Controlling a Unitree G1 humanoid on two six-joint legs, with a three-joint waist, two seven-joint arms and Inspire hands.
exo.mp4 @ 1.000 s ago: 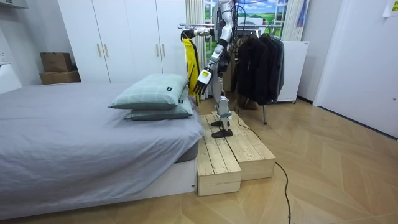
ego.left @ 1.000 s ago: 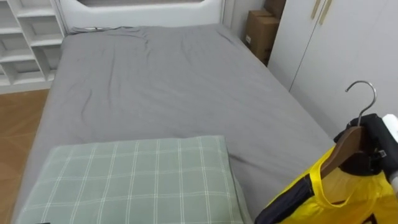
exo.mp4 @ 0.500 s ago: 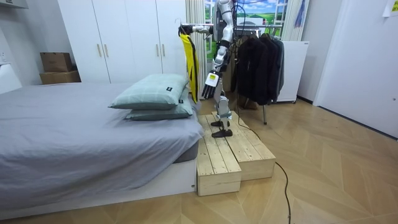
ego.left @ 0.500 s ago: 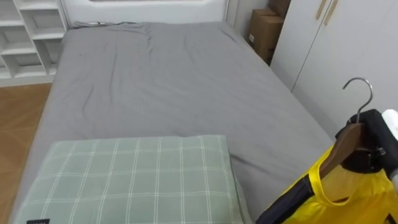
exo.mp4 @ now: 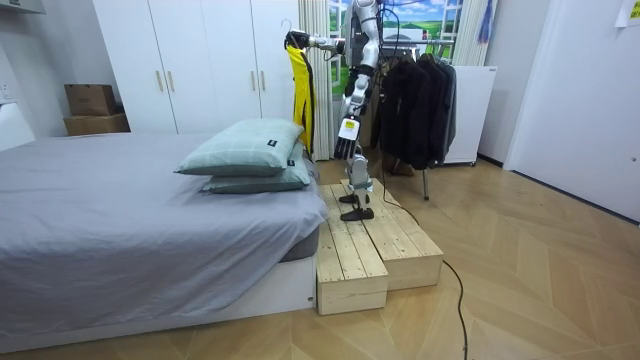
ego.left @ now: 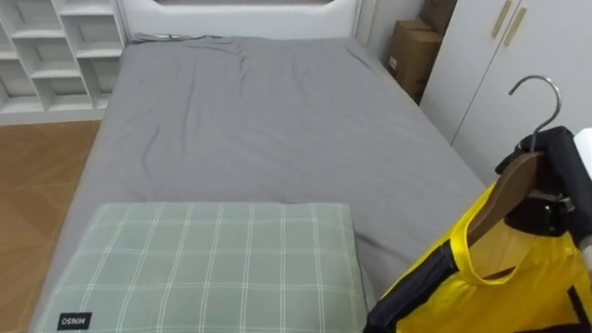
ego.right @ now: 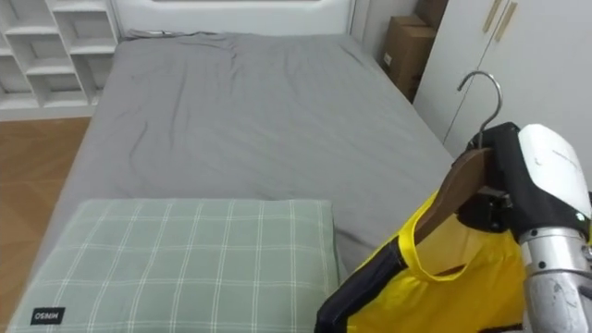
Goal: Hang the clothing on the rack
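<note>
Eye views, far left: white shelf unit (ego.left: 55, 46) w/ open cubbies, wood floor (ego.left: 37, 185) below it. Centre: grey bed (ego.left: 259, 120), sheet lightly creased. The white headboard (ego.left: 240, 14) at the far end is cut off by the top edge. Near left, on the bed: green plaid pillow (ego.left: 213, 268) w/ a small dark label at its near-left corner; its near edge is cut off. Far right: cardboard box (ego.left: 413, 55) beside a white wardrobe (ego.left: 527, 46). Near right: wooden hanger (ego.right: 455, 188), hook end up in the air. The right hand (ego.right: 504, 176) is clamped on it, dark fingers wrapped at the hanger's neck. A yellow garment (ego.right: 462, 277) w/ dark navy trim hangs from the hanger, just right of the pillow in the picture. Its lower part runs off the bottom edge, so what kind of garment it is can't be told.

Room view adds more. A second pillow (exo.mp4: 255, 183) lies under the plaid one. The robot stands upright on a wooden platform (exo.mp4: 375, 250) at the bed end where the pillows lie. Its right arm is stretched out level to the room view's left, and the garment hangs full length in front of the wardrobe doors. The left hand (exo.mp4: 343, 145) hangs low by the robot's side, too small to tell its state. On the room view's right of the robot is a rack of dark clothes (exo.mp4: 415, 90). The robot's head is cut off by the top edge.
</note>
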